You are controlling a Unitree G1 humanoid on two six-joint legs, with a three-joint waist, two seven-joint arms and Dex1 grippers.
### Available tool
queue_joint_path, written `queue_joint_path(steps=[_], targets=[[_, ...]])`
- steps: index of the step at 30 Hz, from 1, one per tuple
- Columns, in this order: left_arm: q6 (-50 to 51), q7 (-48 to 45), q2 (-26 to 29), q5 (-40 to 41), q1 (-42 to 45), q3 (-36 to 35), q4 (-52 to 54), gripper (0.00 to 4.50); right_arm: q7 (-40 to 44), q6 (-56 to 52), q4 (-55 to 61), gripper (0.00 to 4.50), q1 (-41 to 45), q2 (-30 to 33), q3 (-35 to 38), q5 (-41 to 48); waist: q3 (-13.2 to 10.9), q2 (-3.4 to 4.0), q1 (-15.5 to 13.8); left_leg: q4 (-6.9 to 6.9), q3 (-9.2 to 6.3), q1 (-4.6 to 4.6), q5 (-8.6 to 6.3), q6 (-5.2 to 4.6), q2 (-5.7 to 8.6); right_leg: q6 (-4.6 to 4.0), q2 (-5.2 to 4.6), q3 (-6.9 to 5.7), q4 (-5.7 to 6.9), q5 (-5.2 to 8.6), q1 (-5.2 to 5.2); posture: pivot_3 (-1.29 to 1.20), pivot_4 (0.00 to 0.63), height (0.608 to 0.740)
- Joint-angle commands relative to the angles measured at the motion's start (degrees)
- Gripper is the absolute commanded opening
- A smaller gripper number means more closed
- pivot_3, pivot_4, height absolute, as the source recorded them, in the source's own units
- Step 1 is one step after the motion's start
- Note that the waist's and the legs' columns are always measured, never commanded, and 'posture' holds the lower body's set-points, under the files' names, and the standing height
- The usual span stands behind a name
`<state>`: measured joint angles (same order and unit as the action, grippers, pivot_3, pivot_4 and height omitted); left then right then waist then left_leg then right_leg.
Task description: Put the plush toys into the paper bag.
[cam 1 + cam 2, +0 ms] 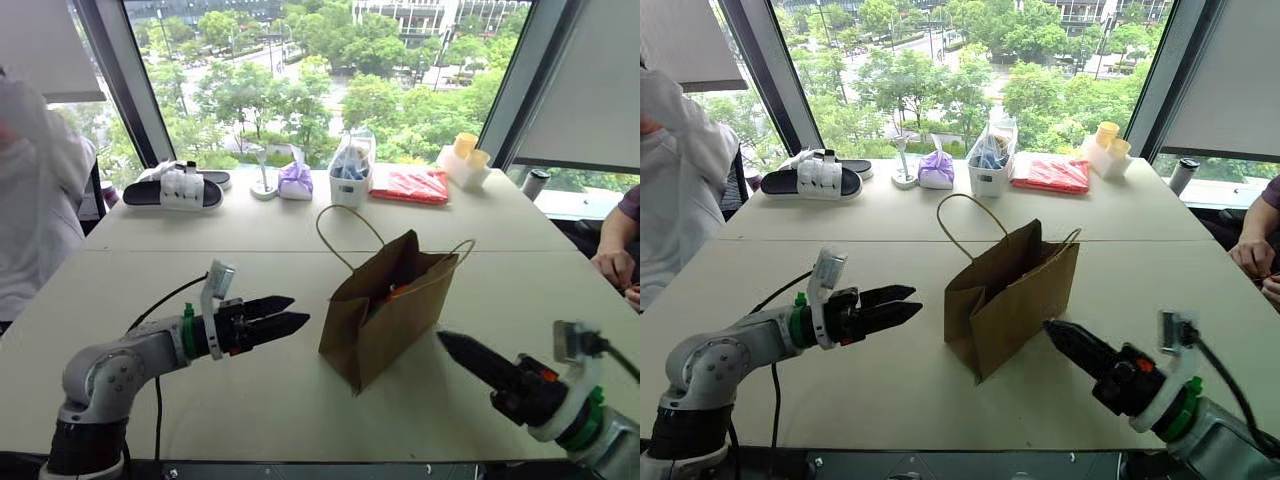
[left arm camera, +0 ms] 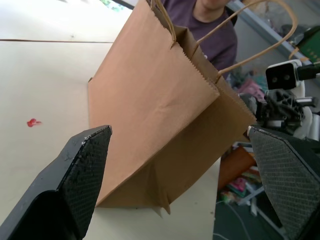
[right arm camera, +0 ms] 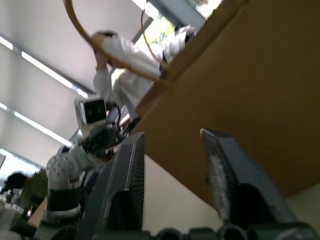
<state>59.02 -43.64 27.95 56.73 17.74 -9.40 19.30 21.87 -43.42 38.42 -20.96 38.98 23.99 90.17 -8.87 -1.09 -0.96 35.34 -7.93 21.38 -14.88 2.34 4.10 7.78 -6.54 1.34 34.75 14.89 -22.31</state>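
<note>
We see the brown paper bag (image 1: 385, 318) standing upright near the middle of the tabletop (image 1: 250, 250), mouth open, its thin loop handles raised. Inside the opening we glimpse a bit of the orange plush toy (image 1: 397, 292); we cannot make out the green one.

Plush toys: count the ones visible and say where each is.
1. An orange plush toy peeks from the mouth of the paper bag mid-table. A second may be hidden deeper inside the bag.

Lying along the table's (image 1: 250, 235) far edge: black sandals (image 1: 172, 190), a purple pouch (image 1: 296, 181) (knotted on top), a red packet (image 1: 411, 186), yellow cups (image 1: 466, 158).
</note>
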Motion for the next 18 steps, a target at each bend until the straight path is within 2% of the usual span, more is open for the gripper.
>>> queue_joint_path(steps=[1, 2, 7, 18], targets=[[-3.1, 0.1, 0.0, -2.2, -0.1, 3.5, 3.6, 4.50, 1.6, -0.5, 0.2, 0.20, 3.7, 0.9, -5.2, -5.8, 0.0, 0.01, 0.1, 0.00, -0.01, 0.01, 0.00, 0.00, 0.00, 0.00, 0.00, 0.00, -0.03, 0.00, 0.00, 0.00, 0.150, 0.740], [-4.4, 0.1, -0.1, -3.8, -0.1, 4.9, 3.9, 4.50, 0.8, -0.6, -0.5, 0.08, 5.9, 0.6, -7.0, -7.0, 0.0, 0.01, 0.1, -0.02, 0.00, 0.03, 0.00, 0.00, 0.00, 0.00, 0.00, 0.00, -0.10, 0.00, 0.00, 0.00, 0.150, 0.740], [-9.7, -1.5, -0.2, -9.9, 1.6, 11.3, 3.8, 4.50, -0.9, -0.8, -3.4, 0.08, 12.1, -0.9, -11.3, -10.0, 0.0, 0.02, 0.2, -0.12, 0.06, 0.07, -0.01, -0.01, 0.03, -0.09, 0.03, -0.03, -0.39, -0.08, 0.01, 0.00, 0.150, 0.740], [-15.9, -6.3, -0.7, -16.9, 5.4, 21.1, 4.7, 4.50, -3.4, -2.3, -5.6, 0.08, 18.3, -3.0, -15.0, -11.0, 0.0, 0.03, 0.2, -0.13, 0.07, 0.10, -0.03, -0.05, 0.04, -0.07, 0.02, -0.03, -0.45, -0.09, 0.01, 0.00, 0.150, 0.740]])
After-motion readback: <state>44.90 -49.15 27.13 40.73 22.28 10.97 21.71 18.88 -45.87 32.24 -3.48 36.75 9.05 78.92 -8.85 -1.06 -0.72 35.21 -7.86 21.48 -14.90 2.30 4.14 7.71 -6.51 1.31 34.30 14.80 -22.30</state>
